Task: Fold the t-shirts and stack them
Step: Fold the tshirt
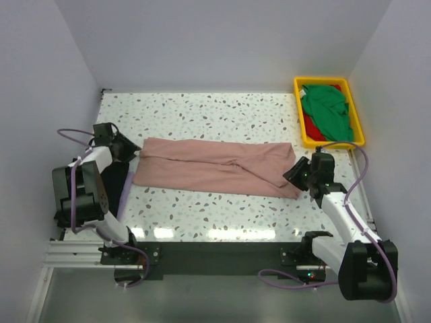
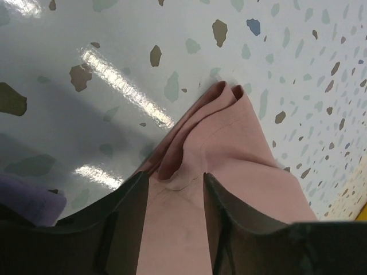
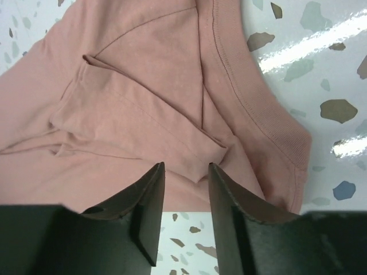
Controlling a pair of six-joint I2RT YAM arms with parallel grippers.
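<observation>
The dusty pink t-shirt lies folded into a long band across the table. My left gripper is at its left end. In the left wrist view the gripper is open, with the pink cloth lying between and under its fingers. My right gripper is at the shirt's right end. In the right wrist view it is open and empty, low over the near edge of the shirt by a folded sleeve. A black t-shirt lies under my left arm. A green t-shirt and a red one lie in the tray.
The yellow plastic tray stands at the back right corner. White walls close in the table on three sides. Purple cables loop beside both arms. A metal rail runs along the near edge.
</observation>
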